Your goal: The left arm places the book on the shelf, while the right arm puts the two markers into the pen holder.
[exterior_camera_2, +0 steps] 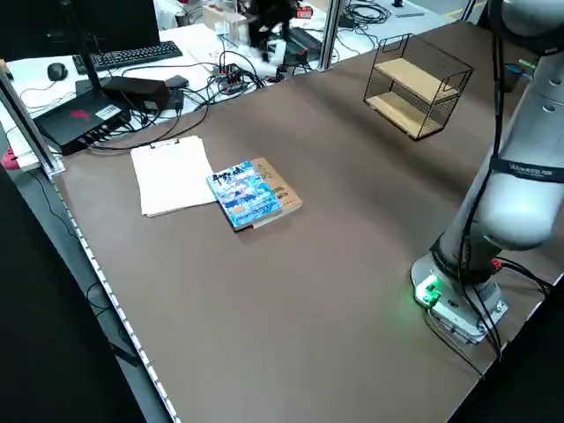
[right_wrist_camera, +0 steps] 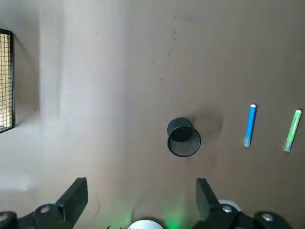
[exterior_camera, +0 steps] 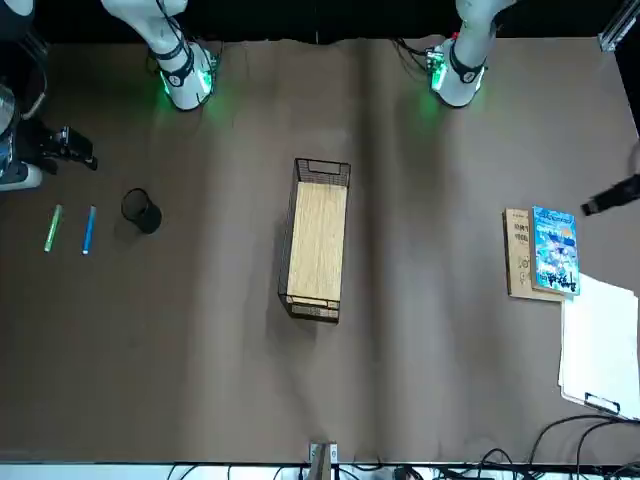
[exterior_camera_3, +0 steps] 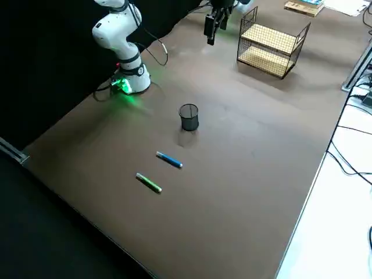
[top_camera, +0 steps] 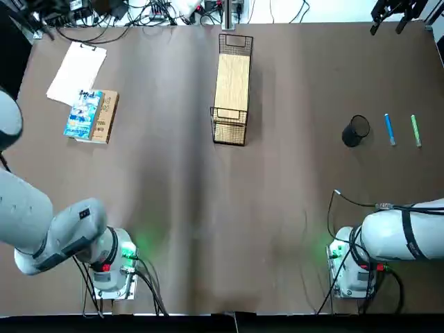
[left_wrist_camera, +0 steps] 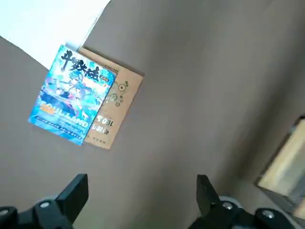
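The light-blue book (top_camera: 84,114) lies flat at the far left, partly on top of a tan book (top_camera: 107,116). The wire shelf (top_camera: 232,89) with its wooden board stands at the far middle. On the right, the black pen holder (top_camera: 356,130) stands upright, with the blue marker (top_camera: 389,129) and the green marker (top_camera: 415,130) lying side by side to its right. My left gripper (left_wrist_camera: 140,186) hangs open high above the table, short of the book (left_wrist_camera: 71,101). My right gripper (right_wrist_camera: 141,187) is open too, high above the pen holder (right_wrist_camera: 183,137).
A white clipboard paper (top_camera: 76,73) lies just beyond the two books. Cables and equipment run along the far edge (top_camera: 159,10). Both arm bases (top_camera: 114,267) (top_camera: 350,267) glow green at the near edge. Brown tabletop stretches between the shelf and the bases.
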Robot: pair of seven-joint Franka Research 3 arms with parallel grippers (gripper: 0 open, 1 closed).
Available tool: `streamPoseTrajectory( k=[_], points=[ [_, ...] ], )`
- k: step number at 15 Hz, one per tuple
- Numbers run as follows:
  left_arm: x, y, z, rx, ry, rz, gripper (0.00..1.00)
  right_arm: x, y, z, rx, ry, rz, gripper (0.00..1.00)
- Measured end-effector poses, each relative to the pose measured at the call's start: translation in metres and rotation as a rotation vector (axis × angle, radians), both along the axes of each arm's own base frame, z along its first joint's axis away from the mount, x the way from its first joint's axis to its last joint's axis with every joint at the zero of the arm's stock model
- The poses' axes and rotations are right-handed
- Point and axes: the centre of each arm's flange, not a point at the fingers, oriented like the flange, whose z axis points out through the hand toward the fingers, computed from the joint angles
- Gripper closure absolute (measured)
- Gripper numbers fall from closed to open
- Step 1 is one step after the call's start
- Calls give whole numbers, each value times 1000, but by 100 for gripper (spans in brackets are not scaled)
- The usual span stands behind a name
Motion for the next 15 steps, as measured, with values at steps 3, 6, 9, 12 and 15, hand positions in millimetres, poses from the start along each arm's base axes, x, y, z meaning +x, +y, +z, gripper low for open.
streamPoseTrajectory(
  k=[3,6,9,12,15],
  points=[
    [-27,106,-45,-186,-54,64,0,-1,-21,-5,0,10,-41,1],
    [-42,164,-111,-340,-85,81,0,-2,-66,-20,8,37,-82,2],
    [-49,194,-190,-444,-110,19,0,-5,-137,-64,38,100,-89,7],
    [-43,206,-250,-465,-187,-49,0,-3,-218,-134,47,93,-92,15],
    [-41,214,-294,-453,-240,-103,0,-3,-261,-220,9,45,-69,16]
  ],
)
